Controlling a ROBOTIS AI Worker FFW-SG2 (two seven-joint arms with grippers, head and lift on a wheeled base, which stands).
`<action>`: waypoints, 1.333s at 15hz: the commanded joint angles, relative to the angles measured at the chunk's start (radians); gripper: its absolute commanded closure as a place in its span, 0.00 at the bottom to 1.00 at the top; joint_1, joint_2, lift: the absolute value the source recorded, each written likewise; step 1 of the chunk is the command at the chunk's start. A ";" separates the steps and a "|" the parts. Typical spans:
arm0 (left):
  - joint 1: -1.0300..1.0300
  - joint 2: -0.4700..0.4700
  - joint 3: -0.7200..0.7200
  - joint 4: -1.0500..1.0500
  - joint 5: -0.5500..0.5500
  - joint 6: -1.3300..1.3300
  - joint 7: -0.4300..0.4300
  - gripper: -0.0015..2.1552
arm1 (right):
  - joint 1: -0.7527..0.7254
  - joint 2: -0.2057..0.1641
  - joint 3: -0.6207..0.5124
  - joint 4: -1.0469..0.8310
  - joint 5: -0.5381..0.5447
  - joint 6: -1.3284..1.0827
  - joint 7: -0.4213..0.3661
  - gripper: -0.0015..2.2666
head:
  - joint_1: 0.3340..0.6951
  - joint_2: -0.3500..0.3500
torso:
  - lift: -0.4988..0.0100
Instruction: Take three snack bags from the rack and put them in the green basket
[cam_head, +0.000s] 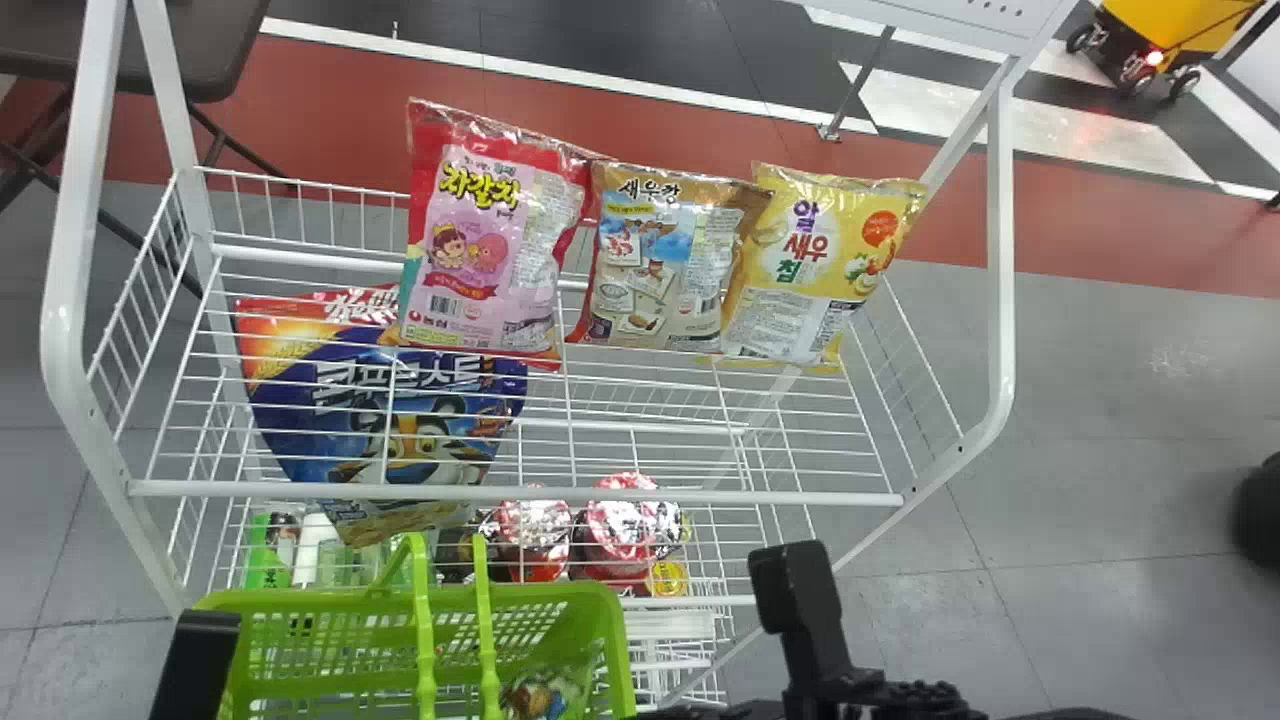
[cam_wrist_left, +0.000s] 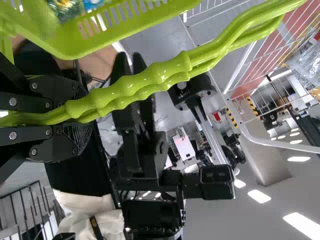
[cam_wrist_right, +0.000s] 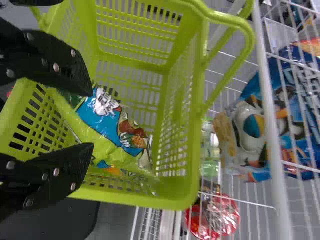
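Note:
Three snack bags stand on the rack's upper shelf: a pink one (cam_head: 485, 240), a brown one (cam_head: 660, 260) and a yellow one (cam_head: 815, 265). In front of the rack, the green basket (cam_head: 400, 600) holds snack bags, including a blue one (cam_wrist_right: 107, 120). My left gripper (cam_head: 195, 665), at the bottom left of the head view, is at the basket's handles; the left wrist view shows the gripper (cam_wrist_left: 85, 115) shut on both handles (cam_wrist_left: 145, 80). Bottom right of centre is my right gripper (cam_head: 820, 640); in its wrist view the gripper (cam_wrist_right: 92, 117) stands open over the basket.
The white wire rack (cam_head: 500, 492) has a front bar and slanted side posts. A big blue cereal bag (cam_head: 400, 410) leans below the snack bags at the left. Red cups (cam_head: 620, 530) and bottles stand lower down. A dark chair (cam_head: 200, 50) is at the back left.

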 joint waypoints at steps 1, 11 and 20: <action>-0.004 0.000 -0.003 0.003 -0.003 0.002 0.002 0.79 | 0.017 0.025 -0.061 -0.006 -0.084 -0.238 0.000 0.02 | 1.00 0.00 | 0.96; -0.005 0.000 -0.015 0.024 -0.011 -0.007 0.002 0.79 | -0.295 0.049 0.007 0.461 -0.121 -1.158 -0.169 0.04 | 1.00 0.00 | 0.96; -0.012 0.003 -0.015 0.035 -0.014 -0.010 -0.015 0.78 | -0.626 0.049 0.079 0.858 -0.124 -1.085 -0.149 0.08 | 1.00 0.11 | 0.96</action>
